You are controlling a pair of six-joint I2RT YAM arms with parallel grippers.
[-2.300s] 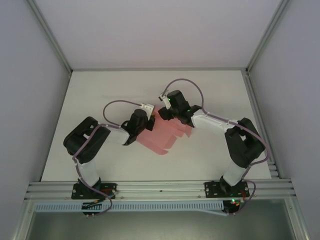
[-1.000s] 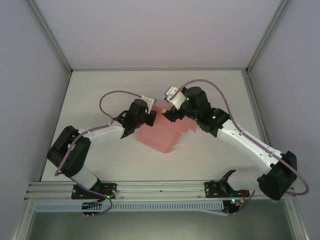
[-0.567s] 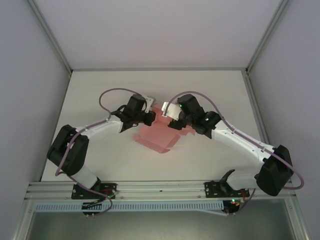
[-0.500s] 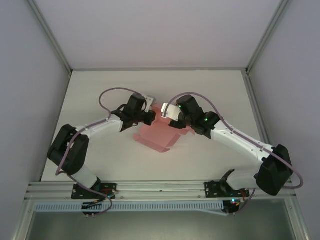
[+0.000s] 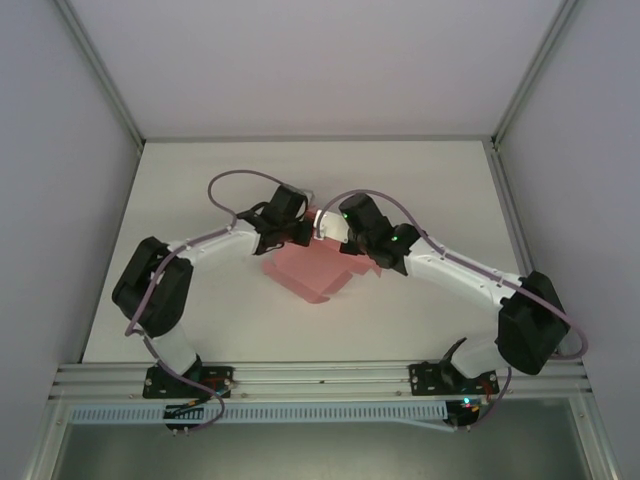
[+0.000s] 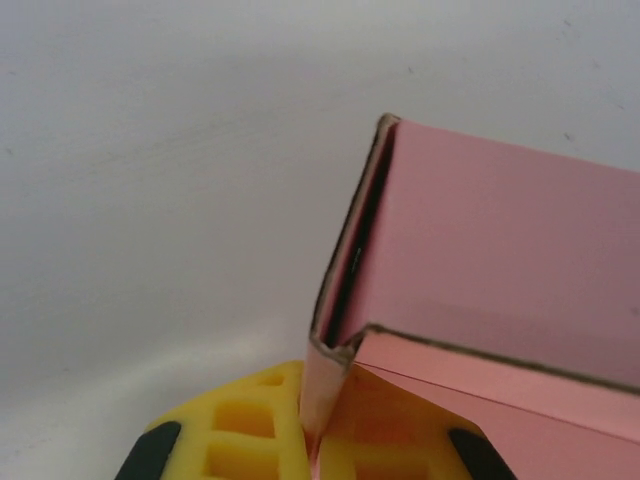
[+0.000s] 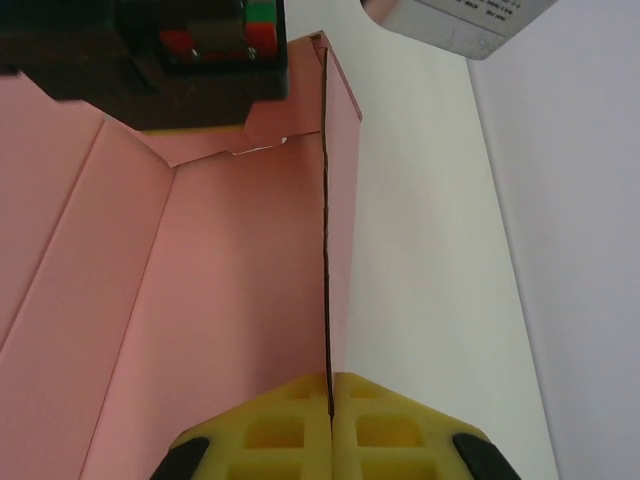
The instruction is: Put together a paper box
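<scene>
The pink paper box (image 5: 310, 268) lies partly folded in the middle of the white table, with one wall standing up along its far edge. My left gripper (image 5: 298, 236) is shut on a folded edge of the box (image 6: 470, 300); its yellow pads (image 6: 250, 430) pinch the thin pink wall. My right gripper (image 5: 338, 240) is shut on the upright wall of the box (image 7: 240, 280); its yellow pads (image 7: 290, 430) meet on the wall's thin edge. In the right wrist view the left gripper (image 7: 205, 100) shows at the wall's far end. The two grippers face each other across the box's far edge.
The white table (image 5: 420, 180) runs out to an aluminium frame rail (image 5: 320, 378) along the near edge. Pale walls close in the left, right and back sides. Both arms' purple cables (image 5: 240, 182) loop above the wrists.
My right gripper has gone from open to shut on the box's upright wall. Both grippers have moved up a little at the far edge, and the box has shifted slightly left.
</scene>
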